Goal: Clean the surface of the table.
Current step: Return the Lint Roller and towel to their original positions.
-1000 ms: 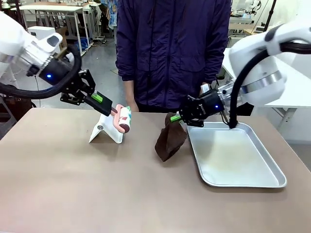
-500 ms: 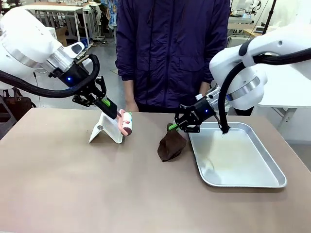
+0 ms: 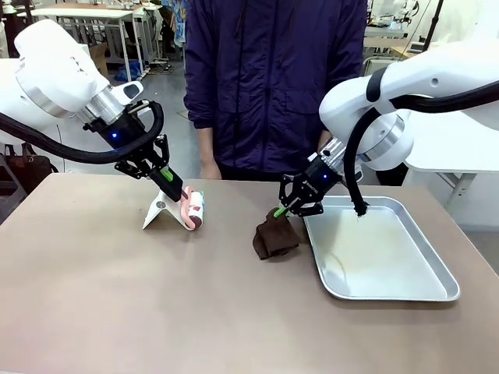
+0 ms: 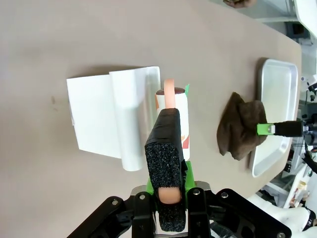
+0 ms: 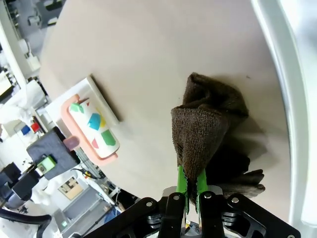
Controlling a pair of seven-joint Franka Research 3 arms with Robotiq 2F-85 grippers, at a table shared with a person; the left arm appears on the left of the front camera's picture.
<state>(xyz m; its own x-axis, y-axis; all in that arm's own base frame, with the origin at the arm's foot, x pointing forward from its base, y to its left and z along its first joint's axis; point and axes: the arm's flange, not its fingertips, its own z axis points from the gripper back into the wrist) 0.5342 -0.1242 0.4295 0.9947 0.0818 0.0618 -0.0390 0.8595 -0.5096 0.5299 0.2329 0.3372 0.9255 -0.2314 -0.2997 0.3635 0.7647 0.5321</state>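
The soft, floppy cloth is pinched at its top by the right gripper, at 9 o'clock of the tray, on the table. The light roller is clamped by its handle in the left gripper.

The table has a plain matte brown-taupe top that spans the front view. A silver metal tray lies flat on its right part, close to the far edge. Just left of the tray, a crumpled dark brown cloth rests with its lower folds on the tabletop. Farther left, a white folded stand sits on the surface, and a lint roller with a pink frame and coloured patches is at its right side, low over the top
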